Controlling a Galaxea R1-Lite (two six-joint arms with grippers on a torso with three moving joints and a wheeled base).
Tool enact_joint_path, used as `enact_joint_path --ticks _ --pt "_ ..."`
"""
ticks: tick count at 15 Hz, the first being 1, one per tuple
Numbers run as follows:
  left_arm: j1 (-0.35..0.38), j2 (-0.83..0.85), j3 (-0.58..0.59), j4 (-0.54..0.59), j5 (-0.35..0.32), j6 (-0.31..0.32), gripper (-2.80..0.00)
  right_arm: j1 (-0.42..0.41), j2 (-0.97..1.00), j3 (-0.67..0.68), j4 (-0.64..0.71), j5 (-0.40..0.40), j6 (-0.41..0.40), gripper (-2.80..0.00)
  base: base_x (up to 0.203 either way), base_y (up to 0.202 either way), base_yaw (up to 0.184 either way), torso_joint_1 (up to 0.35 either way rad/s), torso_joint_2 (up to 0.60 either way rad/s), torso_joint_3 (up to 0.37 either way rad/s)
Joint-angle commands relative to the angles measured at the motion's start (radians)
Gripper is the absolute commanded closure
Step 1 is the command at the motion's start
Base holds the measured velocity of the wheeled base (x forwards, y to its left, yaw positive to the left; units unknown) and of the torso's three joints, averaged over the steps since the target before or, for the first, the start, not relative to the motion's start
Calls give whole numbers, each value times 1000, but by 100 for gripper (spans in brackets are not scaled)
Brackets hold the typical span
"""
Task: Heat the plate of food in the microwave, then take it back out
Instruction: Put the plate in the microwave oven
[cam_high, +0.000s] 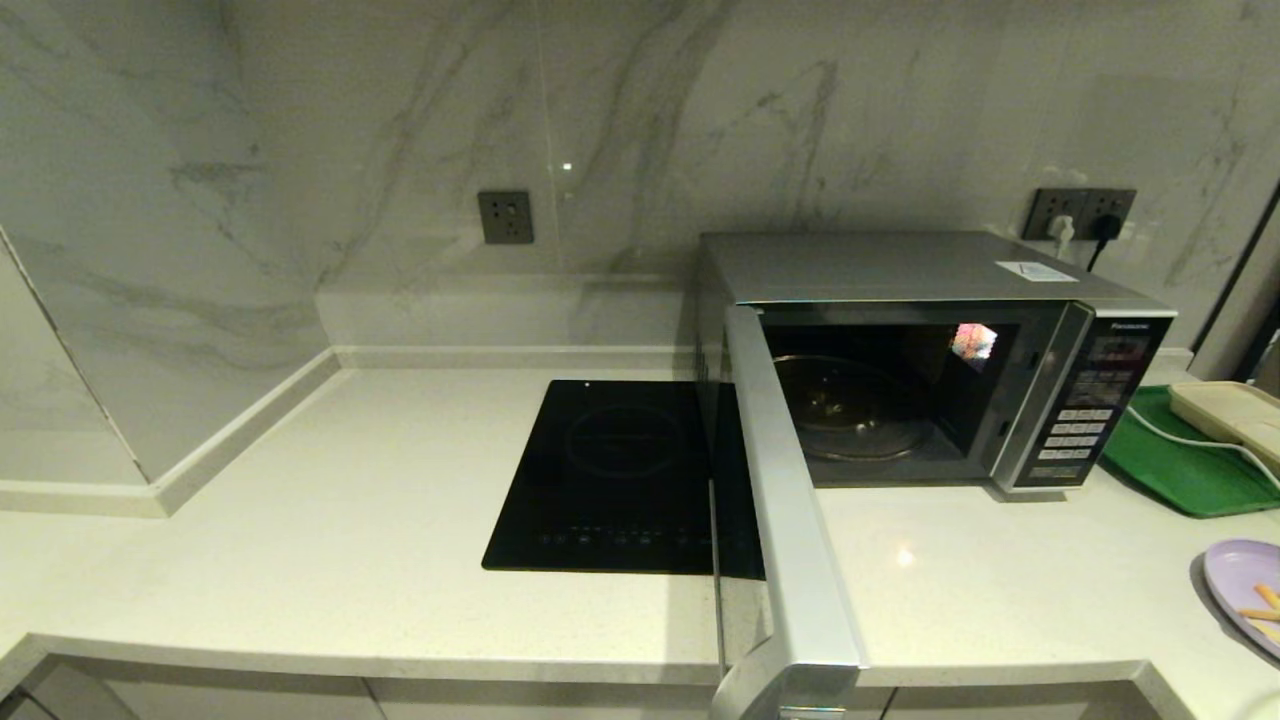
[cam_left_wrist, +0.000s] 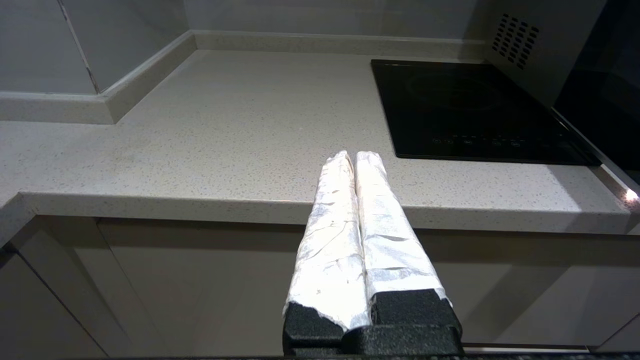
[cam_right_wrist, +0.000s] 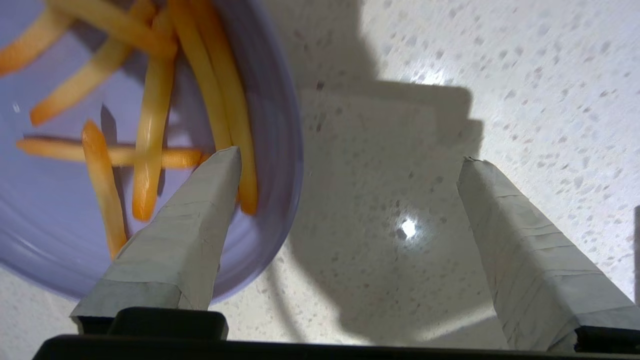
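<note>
Fingers of your right gripper (cam_right_wrist: 350, 162) were spread wide and held nothing — one fingertip hung over the rim of the plate of food (cam_right_wrist: 270, 150), the other over bare countertop (cam_right_wrist: 500, 75) beside it. Whether that fingertip touched the plate, you could not tell from the wrist view. Fries (cam_right_wrist: 150, 125) lay crisscrossed in the lilac plate, which sat on the counter at the robot's far right, in front of the green tray (cam_high: 1170, 465). Your microwave (cam_high: 900, 270) stood with its door (cam_high: 790, 520) swung fully open, only the glass turntable (cam_high: 850, 410) inside. Your left gripper (cam_left_wrist: 355, 157) was pressed together, empty, held raised at the counter's front edge — near the black cooktop (cam_left_wrist: 465, 110).
</note>
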Motion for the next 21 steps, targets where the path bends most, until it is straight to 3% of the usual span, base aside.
enact_joint_path --ticks 1,21 --pt "0 0 0 -1 0 -1 0 20 -6 11 2 2 5 -280 0 0 0 0 0 0" --pt "0 0 0 -1 0 -1 0 -5 53 24 -42 -10 10 -280 0 0 0 0 0 0"
